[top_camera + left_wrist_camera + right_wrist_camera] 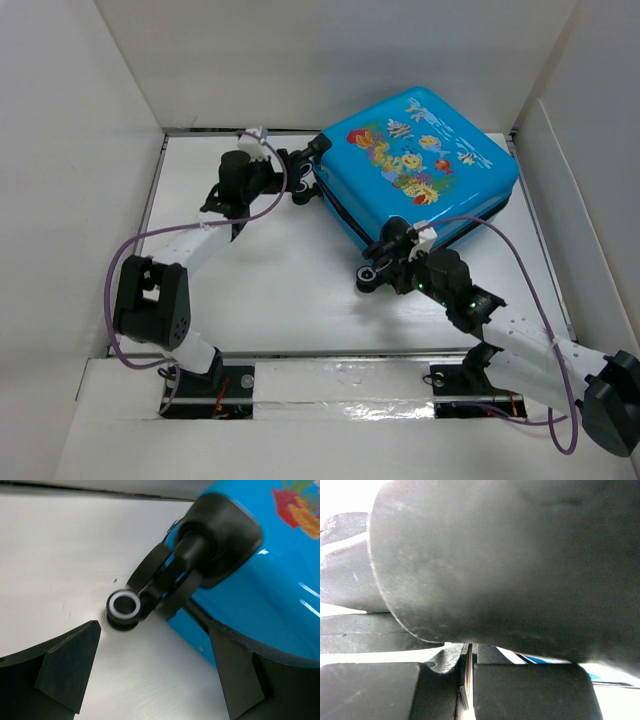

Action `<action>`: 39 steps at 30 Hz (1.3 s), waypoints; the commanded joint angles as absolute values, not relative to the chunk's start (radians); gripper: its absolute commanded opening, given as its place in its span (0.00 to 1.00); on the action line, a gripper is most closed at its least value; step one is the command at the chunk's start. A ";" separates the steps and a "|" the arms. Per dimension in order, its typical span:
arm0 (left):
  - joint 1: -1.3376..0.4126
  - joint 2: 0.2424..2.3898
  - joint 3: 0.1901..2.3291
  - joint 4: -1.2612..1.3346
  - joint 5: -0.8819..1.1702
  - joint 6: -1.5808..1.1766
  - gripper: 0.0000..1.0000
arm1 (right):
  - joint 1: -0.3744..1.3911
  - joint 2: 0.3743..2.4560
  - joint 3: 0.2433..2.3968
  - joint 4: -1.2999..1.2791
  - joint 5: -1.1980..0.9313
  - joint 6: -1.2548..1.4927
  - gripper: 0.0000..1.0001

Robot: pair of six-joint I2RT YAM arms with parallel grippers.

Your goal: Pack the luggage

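The luggage [420, 165] is a bright-blue hard-shell suitcase with a fish print. It lies closed and flat at the back right of the table. My left gripper [298, 182] is open at the suitcase's left corner. In the left wrist view its fingers [65, 670] straddle bare table just short of a black wheel [124, 607] and the blue shell [280, 580]. My right gripper [388, 252] is at the near corner by another wheel [367, 278]. In the right wrist view it [470, 680] is shut on a thin metal tab [469, 672], apparently a zipper pull, under a dark wheel housing [510, 560].
White walls box in the white table [280, 290] at the back and on both sides. A raised white ledge [330, 385] runs along the near edge over the arm bases. Purple cables loop from both arms.
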State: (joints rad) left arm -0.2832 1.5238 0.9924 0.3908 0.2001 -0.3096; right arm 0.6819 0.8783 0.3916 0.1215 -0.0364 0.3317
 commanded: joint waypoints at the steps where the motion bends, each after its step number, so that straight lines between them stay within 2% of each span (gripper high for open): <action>1: -0.305 1.583 1.175 0.364 0.294 -0.143 0.89 | 0.680 0.871 0.419 0.248 -0.205 0.330 0.00; 7: -0.305 1.704 1.290 0.281 0.261 -0.078 0.90 | 0.680 0.853 0.413 0.256 -0.230 0.336 0.00; 13: -0.305 1.819 1.449 0.120 0.298 0.041 0.85 | 0.680 0.841 0.410 0.252 -0.229 0.337 0.00; 18: -0.305 1.894 1.552 0.034 0.319 0.080 0.69 | 0.680 0.830 0.410 0.253 -0.218 0.341 0.00; 19: -0.305 1.902 1.568 0.035 0.325 0.081 0.64 | 0.680 0.827 0.410 0.252 -0.210 0.341 0.00; 20: -0.305 1.902 1.566 0.061 0.334 0.072 0.44 | 0.670 0.818 0.407 0.249 -0.203 0.341 0.00; 23: -0.305 1.884 1.540 0.121 0.334 0.035 0.15 | 0.670 0.807 0.397 0.258 -0.167 0.345 0.00; 26: -0.305 1.873 1.539 0.163 0.327 0.020 0.00 | 0.660 0.798 0.391 0.264 -0.160 0.353 0.00; 30: -0.305 1.856 1.517 0.208 0.344 -0.049 0.00 | 0.627 0.779 0.391 0.262 -0.143 0.348 0.00; 32: -0.305 1.801 1.412 0.280 0.319 -0.102 0.00 | 0.574 0.775 0.400 0.250 -0.146 0.324 0.00; 37: -0.317 1.544 0.949 0.685 0.256 -0.332 0.00 | 0.425 0.759 0.485 0.184 -0.253 0.272 0.00; 39: -0.328 1.490 0.832 0.829 0.238 -0.383 0.00 | 0.349 0.784 0.544 0.163 -0.297 0.264 0.00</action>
